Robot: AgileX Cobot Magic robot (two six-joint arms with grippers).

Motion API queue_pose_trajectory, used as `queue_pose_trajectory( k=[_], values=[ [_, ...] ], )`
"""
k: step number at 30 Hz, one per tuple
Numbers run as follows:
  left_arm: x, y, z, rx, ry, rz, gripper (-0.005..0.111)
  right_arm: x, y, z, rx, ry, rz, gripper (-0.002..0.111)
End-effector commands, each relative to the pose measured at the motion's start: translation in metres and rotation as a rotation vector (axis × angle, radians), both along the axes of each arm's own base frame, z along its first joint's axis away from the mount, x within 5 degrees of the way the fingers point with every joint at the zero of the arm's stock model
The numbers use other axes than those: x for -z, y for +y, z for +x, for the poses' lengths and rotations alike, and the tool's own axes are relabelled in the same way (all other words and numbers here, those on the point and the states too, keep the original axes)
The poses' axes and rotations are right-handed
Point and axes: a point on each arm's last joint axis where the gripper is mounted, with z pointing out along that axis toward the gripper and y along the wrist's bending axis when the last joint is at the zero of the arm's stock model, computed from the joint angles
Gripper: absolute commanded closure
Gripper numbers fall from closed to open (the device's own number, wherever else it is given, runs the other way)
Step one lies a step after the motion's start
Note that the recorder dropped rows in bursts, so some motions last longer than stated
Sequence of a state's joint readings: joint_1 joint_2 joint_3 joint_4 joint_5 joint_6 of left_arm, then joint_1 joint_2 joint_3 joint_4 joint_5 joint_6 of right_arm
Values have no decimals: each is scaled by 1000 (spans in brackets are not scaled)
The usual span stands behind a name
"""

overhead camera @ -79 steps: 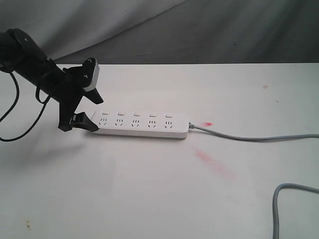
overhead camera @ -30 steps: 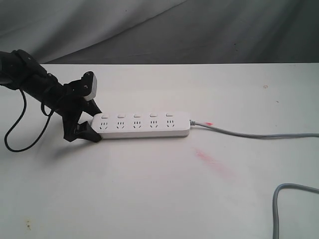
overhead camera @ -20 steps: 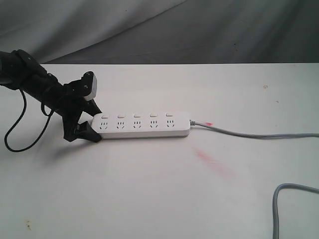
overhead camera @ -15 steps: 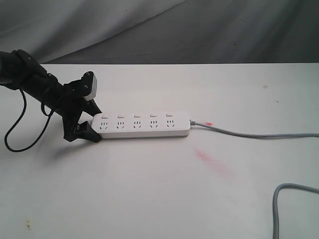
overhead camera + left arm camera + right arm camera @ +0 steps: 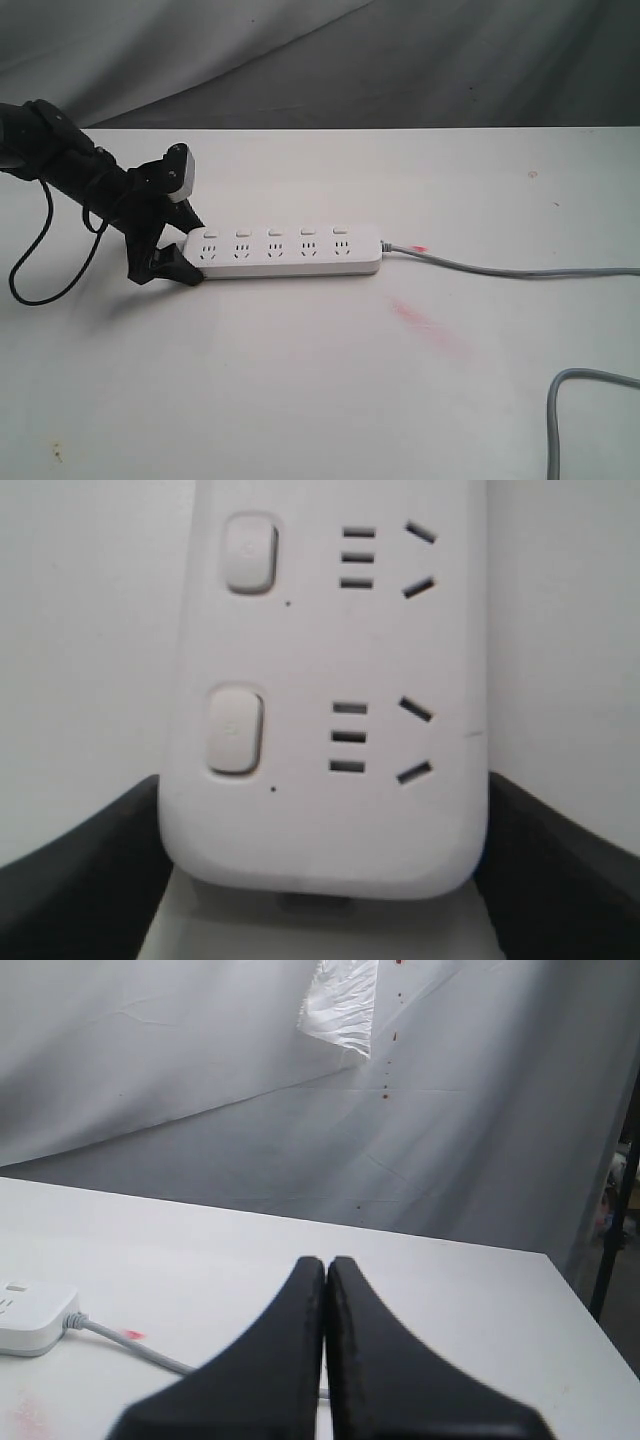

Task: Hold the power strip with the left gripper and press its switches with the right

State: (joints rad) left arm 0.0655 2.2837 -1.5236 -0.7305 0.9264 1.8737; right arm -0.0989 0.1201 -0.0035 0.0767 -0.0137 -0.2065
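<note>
The white power strip (image 5: 290, 250) lies flat on the white table, its five switches (image 5: 272, 230) in a row along the far side. My left gripper (image 5: 193, 253) straddles the strip's left end, one black finger on each long side. In the left wrist view both fingers (image 5: 85, 880) press against the sides of the power strip (image 5: 320, 670), and two switches (image 5: 235, 730) show. My right gripper (image 5: 326, 1262) is shut with nothing in it, raised over the table well to the right of the power strip (image 5: 35, 1318). It does not appear in the exterior view.
The strip's grey cord (image 5: 500, 272) runs off to the right, and a second loop of grey cord (image 5: 565, 395) lies at the front right. Red smears (image 5: 430, 325) mark the table. A black cable (image 5: 30, 270) hangs from the left arm.
Early on, the left arm dropped lower and closed in on the strip's end, and the strip shifted slightly right. Over the last second nothing has moved.
</note>
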Motion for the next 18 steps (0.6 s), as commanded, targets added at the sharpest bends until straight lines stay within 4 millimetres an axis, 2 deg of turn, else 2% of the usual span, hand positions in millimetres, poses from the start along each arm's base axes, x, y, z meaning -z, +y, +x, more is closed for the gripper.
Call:
queue_pose_trajectory(
  k=[1,5,8,13,18],
  values=[
    [-2,0,3,-28,-13,-6,54,0,0,0,8,-6,-9,108],
    [-2,0,3,-28,-13,-6,54,0,-1,0,9,-10,40,108],
    [-2,0,3,-28,-13,-6,54,2,0,0,0,71,47,108],
    [-2,0,3,-28,-13,-6,54,-39,4,1,-35,283,66,108],
    [-2,0,3,-28,-13,-6,54,-103,2,23,-47,302,47,108]
  ],
)
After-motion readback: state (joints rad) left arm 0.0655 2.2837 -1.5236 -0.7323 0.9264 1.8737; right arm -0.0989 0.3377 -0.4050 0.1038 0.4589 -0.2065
